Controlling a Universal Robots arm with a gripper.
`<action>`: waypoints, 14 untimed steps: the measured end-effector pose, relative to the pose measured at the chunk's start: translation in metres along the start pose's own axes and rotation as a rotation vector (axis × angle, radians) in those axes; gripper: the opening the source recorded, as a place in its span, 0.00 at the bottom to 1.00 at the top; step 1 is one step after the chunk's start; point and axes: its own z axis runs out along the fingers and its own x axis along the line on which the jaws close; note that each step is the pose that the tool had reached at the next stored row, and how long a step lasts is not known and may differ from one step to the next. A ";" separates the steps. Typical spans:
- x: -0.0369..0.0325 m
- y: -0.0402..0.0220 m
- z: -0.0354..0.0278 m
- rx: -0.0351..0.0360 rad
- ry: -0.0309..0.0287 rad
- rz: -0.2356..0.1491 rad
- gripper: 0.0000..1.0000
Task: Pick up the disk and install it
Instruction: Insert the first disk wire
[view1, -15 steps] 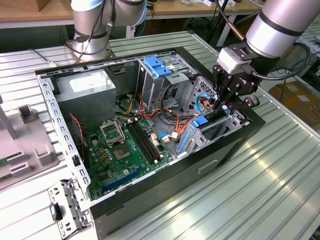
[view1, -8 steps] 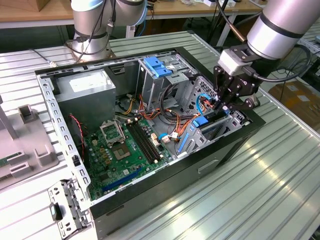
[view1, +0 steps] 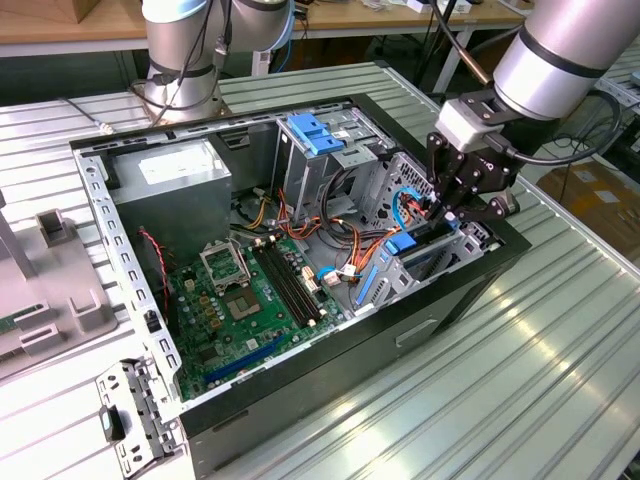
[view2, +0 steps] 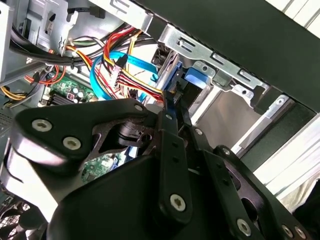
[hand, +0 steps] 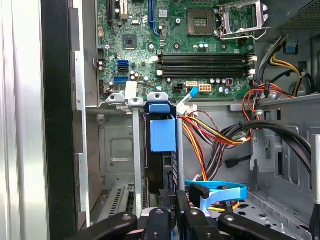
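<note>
In the exterior view, an open case (view1: 110, 230) lay on the ribbed table (view1: 560, 340). At that view's left stood the power supply (view1: 170, 175), then the board (view1: 250, 300) with its empty socket, then a tangle of cables (view1: 350, 250) under a cage with a blue latch (view1: 318, 133). The drive bay (view1: 420, 265) sat at the far right end of the case. The tool (view1: 450, 215) hung straight over it, dipped in between the bay walls.

The disk (hand: 162, 134) stood on edge in a bay slot between two upright metal guides, its blue rail facing the first wrist camera. Its long axis ran across the bay opening, roughly square to the tool's approach. It lay directly ahead of the tool (hand: 172, 197), with no offset to either side.

In the second wrist view, the tool (view2: 172, 104) had its two fingers drawn nearly together. They appeared to pinch the thin near edge of the disk (view2: 195, 80), though the linkage hid the contact itself, so the hold is a judgement. The disk looked partly down the slot rather than fully seated. A light-blue ribbon cable (hand: 220, 191) curled just beside the fingers.
</note>
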 end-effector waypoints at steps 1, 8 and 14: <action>0.0000 0.0000 0.0003 -0.0001 -0.0011 -0.001 0.17; -0.0001 0.0001 -0.0024 -0.0007 -0.0175 -0.001 0.17; 0.0016 -0.0001 -0.0021 -0.0017 -0.0431 -0.001 0.17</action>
